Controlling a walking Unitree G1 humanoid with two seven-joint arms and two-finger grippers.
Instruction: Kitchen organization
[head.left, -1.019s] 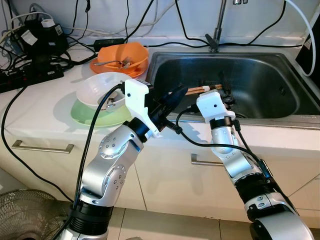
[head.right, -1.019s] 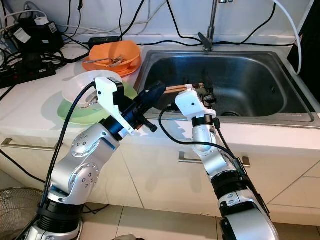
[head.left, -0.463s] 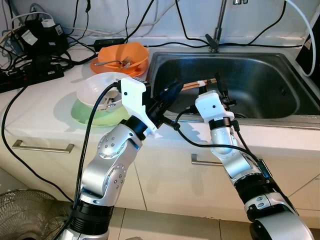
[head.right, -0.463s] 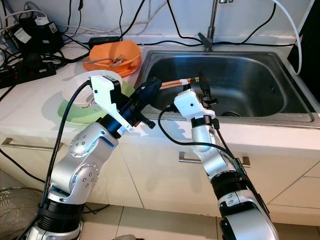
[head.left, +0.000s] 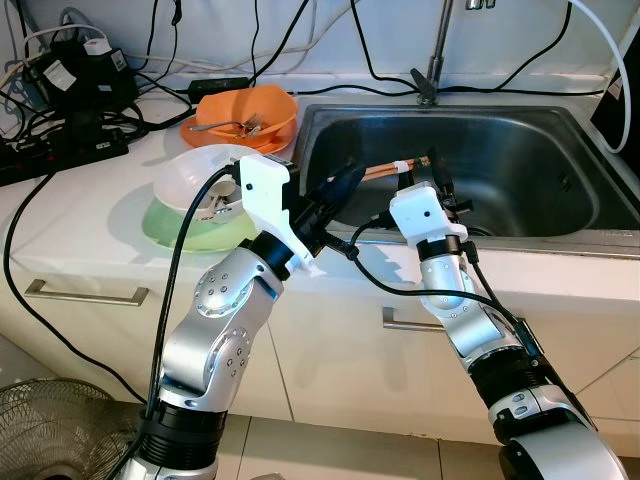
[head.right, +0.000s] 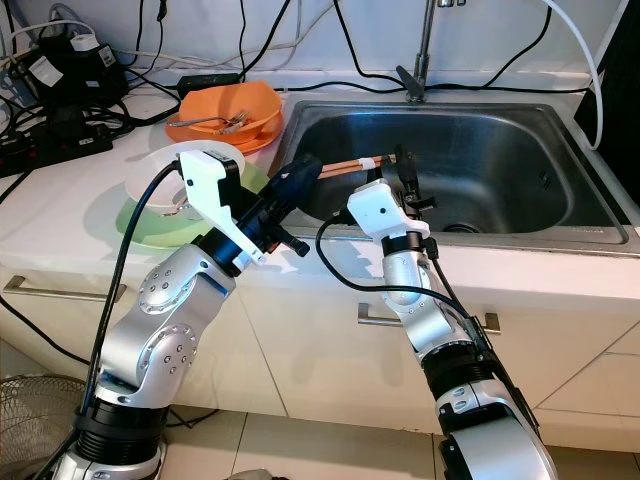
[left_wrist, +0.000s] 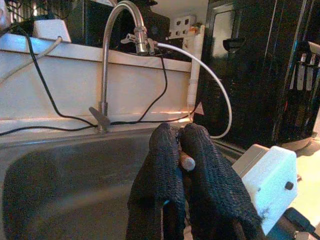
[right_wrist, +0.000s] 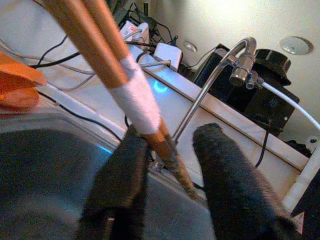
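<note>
Left gripper (left_wrist: 181, 150) is held over the sink's (head.left: 520, 170) near left rim, fingers clamped on one end of the chopsticks (head.left: 385, 170). Right gripper (right_wrist: 175, 150) is held just inside the near rim, fingers parted, one touching the other end. Chopsticks are held above the basin. Bowls (head.left: 200, 185) are stacked left of the sink; an orange bowl (head.left: 245, 110) behind.

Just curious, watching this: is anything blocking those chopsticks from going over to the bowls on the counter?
Nothing visible does. The left gripper is shut on one end of the chopsticks over the sink; the right gripper is open around the other end. The bowls lie beside the left arm.
</note>
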